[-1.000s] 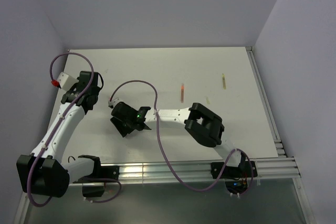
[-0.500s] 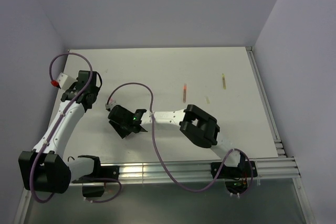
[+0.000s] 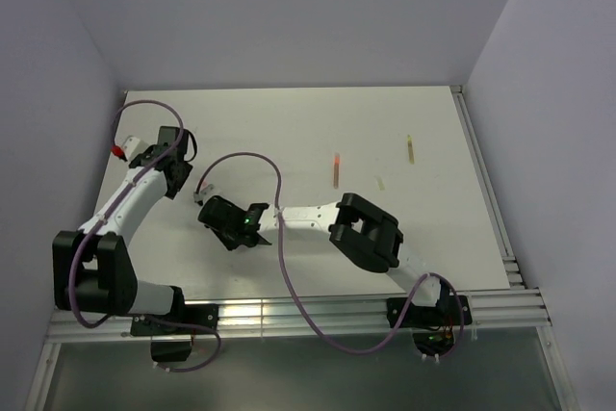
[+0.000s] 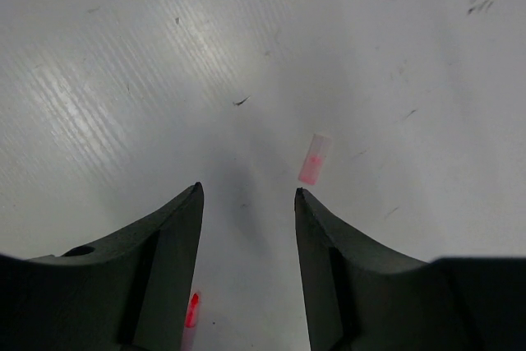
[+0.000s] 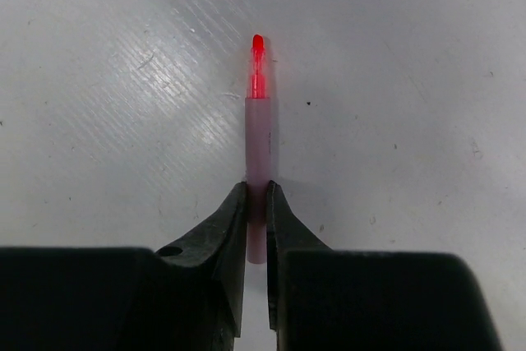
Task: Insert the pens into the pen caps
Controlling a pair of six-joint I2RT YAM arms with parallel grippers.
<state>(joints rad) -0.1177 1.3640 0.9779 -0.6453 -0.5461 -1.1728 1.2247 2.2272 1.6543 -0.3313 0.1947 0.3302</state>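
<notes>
My right gripper point(image 5: 256, 191) is shut on a pen point(image 5: 258, 141) with a pale pink barrel and a bright red tip point(image 5: 257, 59) that points away from the jaws, just above the table. In the top view this gripper point(image 3: 217, 218) is left of centre. My left gripper point(image 4: 247, 193) is open and empty, low over the table. A pale orange-pink pen cap point(image 4: 315, 159) lies just beyond its right fingertip point(image 4: 302, 203). A red pen tip point(image 4: 191, 310) shows beside its left finger. In the top view the left gripper point(image 3: 176, 180) is close to the right one.
A red pen point(image 3: 335, 168) lies mid-table, a tan-olive pen point(image 3: 409, 148) further right, and a pale stub point(image 3: 380, 182) between them. A purple cable point(image 3: 260, 166) loops over the right arm. Walls bound the table's back and both sides.
My left gripper has moved down, toward the table. My right gripper has lowered slightly and closed on the pen.
</notes>
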